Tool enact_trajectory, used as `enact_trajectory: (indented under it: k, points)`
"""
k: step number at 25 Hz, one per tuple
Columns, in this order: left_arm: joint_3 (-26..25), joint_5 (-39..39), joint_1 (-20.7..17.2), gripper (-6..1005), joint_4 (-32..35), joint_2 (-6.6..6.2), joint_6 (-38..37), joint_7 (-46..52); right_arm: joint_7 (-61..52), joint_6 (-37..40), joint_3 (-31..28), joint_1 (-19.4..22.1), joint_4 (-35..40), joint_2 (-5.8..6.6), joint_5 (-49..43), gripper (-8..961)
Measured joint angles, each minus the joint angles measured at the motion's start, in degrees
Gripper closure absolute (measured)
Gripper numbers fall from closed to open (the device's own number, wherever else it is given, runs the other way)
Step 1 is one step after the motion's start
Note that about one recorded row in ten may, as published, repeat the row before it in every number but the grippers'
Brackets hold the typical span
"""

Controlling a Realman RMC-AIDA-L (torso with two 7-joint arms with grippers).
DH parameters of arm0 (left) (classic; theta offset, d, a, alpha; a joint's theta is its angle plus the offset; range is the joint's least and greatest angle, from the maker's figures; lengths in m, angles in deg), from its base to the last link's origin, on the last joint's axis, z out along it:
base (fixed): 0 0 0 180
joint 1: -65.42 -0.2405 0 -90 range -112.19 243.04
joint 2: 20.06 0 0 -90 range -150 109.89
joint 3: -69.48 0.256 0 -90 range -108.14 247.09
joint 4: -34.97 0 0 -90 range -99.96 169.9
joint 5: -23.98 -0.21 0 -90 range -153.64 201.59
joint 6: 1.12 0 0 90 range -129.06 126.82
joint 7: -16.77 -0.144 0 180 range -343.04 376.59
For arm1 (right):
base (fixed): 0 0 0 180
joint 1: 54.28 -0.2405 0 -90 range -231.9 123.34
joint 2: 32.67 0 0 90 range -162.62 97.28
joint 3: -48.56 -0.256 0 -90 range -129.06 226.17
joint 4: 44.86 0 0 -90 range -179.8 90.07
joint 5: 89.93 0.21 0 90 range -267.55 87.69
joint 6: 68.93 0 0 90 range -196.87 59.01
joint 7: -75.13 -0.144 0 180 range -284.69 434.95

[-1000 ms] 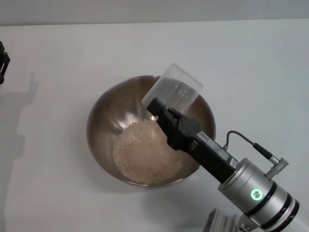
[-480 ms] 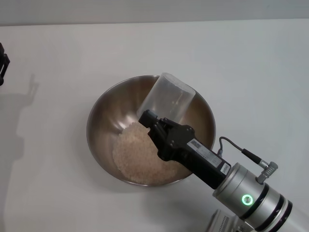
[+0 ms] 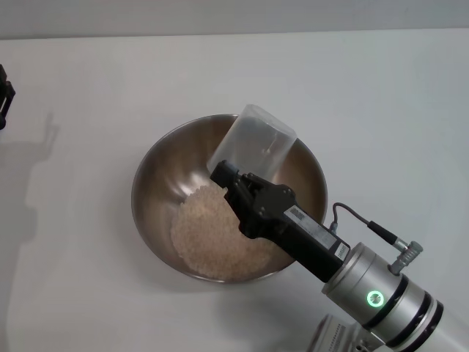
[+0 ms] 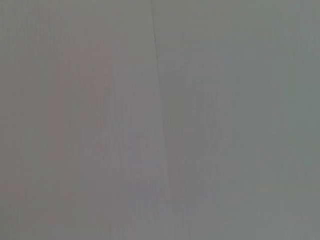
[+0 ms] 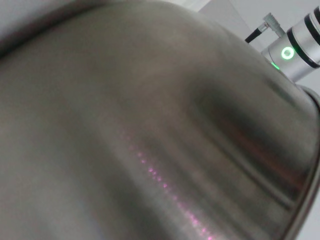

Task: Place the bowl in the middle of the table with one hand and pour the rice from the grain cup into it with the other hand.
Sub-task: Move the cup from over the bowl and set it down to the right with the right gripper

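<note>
Bowl [image 3: 157, 191] sits about mid-table on the white table [image 3: 381, 103], steel, shiny brushed inside, wide and shallow. Rice [image 3: 205, 238] lies in a pale beige heap in its bottom, toward the near side. Table surface is plain, matte, flat; a pale wall strip runs along the far edge and a soft grey shadow falls on the tabletop at far left.

Grain cup [image 3: 253, 143] is over the bowl's far right part, tipped over with its base up and away and its mouth pointing down toward the rice; clear plastic, looks empty. Right gripper [image 3: 233, 180] reaches in from the near right, over the rim, clamped on the cup's lower end, its black body hiding part of the rice. Silver wrist with a green light trails back off the bowl.

Right wrist view: mostly the bowl's curved steel wall [image 5: 150, 130], very close, with the silver wrist and its green light at top right.

Left gripper [image 3: 6, 92] is parked at the far left edge, well apart from the bowl; can't tell its finger state. Left wrist view shows bare grey surface only.
</note>
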Motion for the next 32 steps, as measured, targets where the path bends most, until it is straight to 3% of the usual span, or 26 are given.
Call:
enact_trajectory:
  k: [2, 4, 5, 6, 8, 9, 13, 14, 17, 18, 19, 22, 23, 24, 28, 32]
  points:
    - [0.0, 0.0, -0.1, 184, -0.2, 0.0, 0.0, 0.0, -1.3, 0.1, -0.2, 0.0, -0.3, 0.0, 0.1, 939]
    - [0.0, 0.0, -0.2, 184, -0.3, -0.03, 0.0, 0.0, -6.5, 0.6, -0.8, 0.1, -1.2, -0.01, 0.3, 939]
    - [0.0, 0.0, -0.2, 184, -0.4, -0.07, 0.0, 0.0, -15.1, 2.0, -1.8, 0.3, -2.3, -0.01, 0.3, 939]
    - [0.0, 0.0, -0.2, 184, -0.4, -0.07, 0.0, 0.0, -15.1, 2.0, -1.8, 0.3, -2.3, -0.01, 0.3, 939]
    - [0.0, 0.0, -0.2, 184, -0.4, -0.08, 0.1, 0.0, -30.2, 4.5, -3.5, 0.8, -3.6, 0.0, 0.4, 939]
    - [0.0, 0.0, -0.2, 184, -0.4, -0.08, 0.1, 0.0, -30.2, 4.5, -3.5, 0.8, -3.6, 0.0, 0.4, 940]
    - [0.0, 0.0, -0.2, 184, -0.4, -0.09, 0.1, 0.0, -55.3, 10.7, -3.9, 1.7, -4.0, 0.01, 2.9, 940]
    - [0.0, 0.0, -0.2, 184, -0.4, -0.09, 0.1, 0.0, -55.3, 10.7, -3.9, 1.7, -4.0, 0.01, 2.9, 940]
    - [0.0, 0.0, -0.1, 184, -0.4, -0.09, 0.1, 0.0, -70.5, 14.5, -3.9, 2.1, -4.2, 0.13, 6.0, 939]
    - [0.0, 0.0, -0.1, 184, -0.4, -0.09, 0.1, 0.0, -84.7, 17.1, -5.6, 2.6, -3.2, 0.4, 6.7, 939]
    - [0.0, 0.0, -0.1, 184, -0.4, -0.09, 0.1, 0.0, -84.7, 17.1, -5.6, 2.6, -3.2, 0.4, 6.7, 939]
    - [0.0, -0.1, 0.1, 184, -0.4, -0.09, 0.1, 0.0, -105.4, 19.8, -9.5, 3.3, 0.2, 0.52, 7.1, 938]
    - [0.0, -0.1, 0.1, 184, -0.4, -0.09, 0.1, 0.0, -117.8, 21.1, -11.7, 3.4, 3.6, 0.48, 7.5, 938]
    - [0.0, -0.1, 0.1, 184, -0.4, -0.09, 0.1, 0.0, -117.8, 21.1, -11.7, 3.4, 3.6, 0.48, 7.5, 938]
    - [0.0, -0.2, 0.1, 184, -0.4, -0.09, 0.2, 0.0, -140.4, 21.3, -15.8, 2.2, 13.2, 0.34, 11.9, 938]
    - [0.0, -0.1, -0.1, 184, -0.4, -0.09, 0.1, 0.0, -143.6, 19.5, -16.7, 1.6, 17.2, 0.27, 16.5, 939]
